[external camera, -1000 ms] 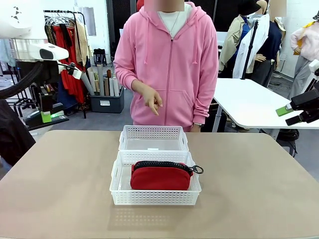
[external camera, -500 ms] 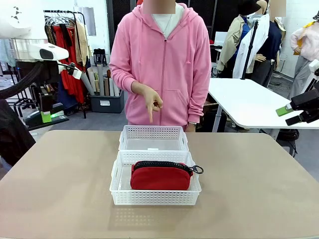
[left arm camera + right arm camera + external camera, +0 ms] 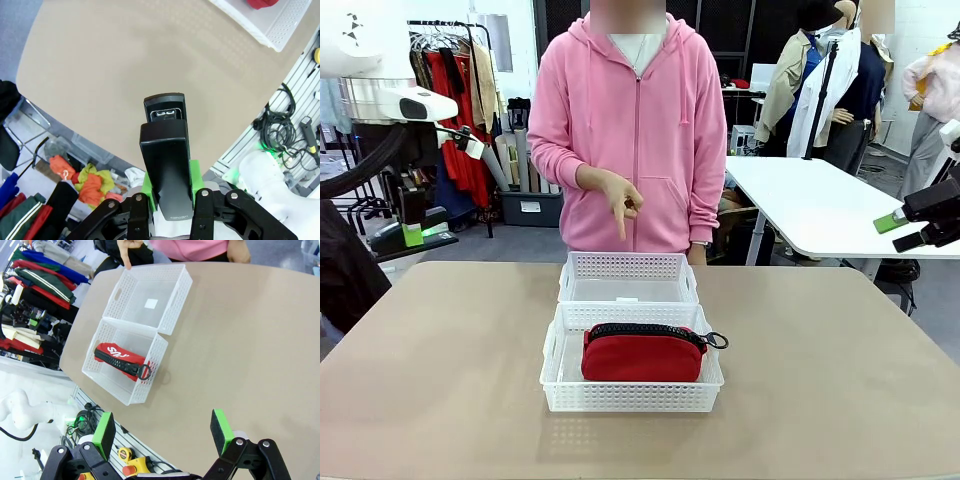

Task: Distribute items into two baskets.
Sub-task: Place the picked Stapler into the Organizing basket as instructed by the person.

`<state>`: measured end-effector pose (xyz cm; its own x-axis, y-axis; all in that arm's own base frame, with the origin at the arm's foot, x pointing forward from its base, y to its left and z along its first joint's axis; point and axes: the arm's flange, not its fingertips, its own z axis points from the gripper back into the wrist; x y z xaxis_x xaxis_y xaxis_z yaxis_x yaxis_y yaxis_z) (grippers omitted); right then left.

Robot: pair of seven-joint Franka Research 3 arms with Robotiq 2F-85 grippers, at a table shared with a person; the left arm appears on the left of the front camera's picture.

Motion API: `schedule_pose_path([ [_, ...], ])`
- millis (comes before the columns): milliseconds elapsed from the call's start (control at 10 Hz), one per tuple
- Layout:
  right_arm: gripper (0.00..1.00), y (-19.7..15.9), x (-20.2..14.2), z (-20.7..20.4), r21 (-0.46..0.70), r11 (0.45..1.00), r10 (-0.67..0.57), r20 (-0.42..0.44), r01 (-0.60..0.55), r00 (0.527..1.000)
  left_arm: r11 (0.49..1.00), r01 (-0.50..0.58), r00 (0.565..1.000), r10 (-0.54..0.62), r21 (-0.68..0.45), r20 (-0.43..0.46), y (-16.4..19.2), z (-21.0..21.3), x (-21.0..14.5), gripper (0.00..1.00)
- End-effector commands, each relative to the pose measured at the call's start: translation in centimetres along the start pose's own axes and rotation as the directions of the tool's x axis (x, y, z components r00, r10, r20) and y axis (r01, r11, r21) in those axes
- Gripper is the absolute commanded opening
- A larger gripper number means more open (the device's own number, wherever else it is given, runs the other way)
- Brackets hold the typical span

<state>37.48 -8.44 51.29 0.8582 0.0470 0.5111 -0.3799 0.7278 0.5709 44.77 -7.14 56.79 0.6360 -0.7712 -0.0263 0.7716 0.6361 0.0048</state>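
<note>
In the front view two white baskets stand end to end at mid-table. The near basket (image 3: pixel 630 395) holds the red pouch (image 3: pixel 640 358); the far basket (image 3: pixel 628 265) holds only a small white label. My left gripper (image 3: pixel 167 185) is shut on the black stapler (image 3: pixel 165 150), high above the table's edge; in the front view it hangs at far left (image 3: pixel 412 232). My right gripper (image 3: pixel 162 432) stands open high over the table, looking down on the far basket (image 3: pixel 135 305), the near basket (image 3: pixel 112 390) and the pouch (image 3: pixel 120 357). In the front view it sits at far right (image 3: pixel 900 232).
A person in a pink hoodie stands at the far side, one hand (image 3: pixel 620 205) pointing down above the far basket. The tan table (image 3: pixel 820 380) is bare on both sides of the baskets. A white table (image 3: pixel 820 205) stands behind on the right.
The person has shifted slightly left, keeping the pointing hand in about the same place. Both arms have stayed still.
</note>
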Motion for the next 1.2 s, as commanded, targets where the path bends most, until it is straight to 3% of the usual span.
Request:
schedule_pose_path([
  [0,1.0,0.1,0.1,-0.1,0.014,1.0,0.005,0.014,-0.006,1.0,1.0,-0.012,1.0,0.012,0.01,0.007,-0.2,0.2,-0.1,0.0],
  [300,1.0,0.1,0.1,-0.1,0.014,1.0,0.005,0.014,-0.006,1.0,0.999,0.036,0.999,-0.037,0.031,0.021,0.9,0.4,1.6,0.0],
  [1100,1.0,0.1,0.1,-0.1,0.014,1.0,0.005,0.014,-0.006,1.0,0.985,0.17,0.985,-0.171,0.024,0.024,4.2,0.3,11.5,0.0],
])
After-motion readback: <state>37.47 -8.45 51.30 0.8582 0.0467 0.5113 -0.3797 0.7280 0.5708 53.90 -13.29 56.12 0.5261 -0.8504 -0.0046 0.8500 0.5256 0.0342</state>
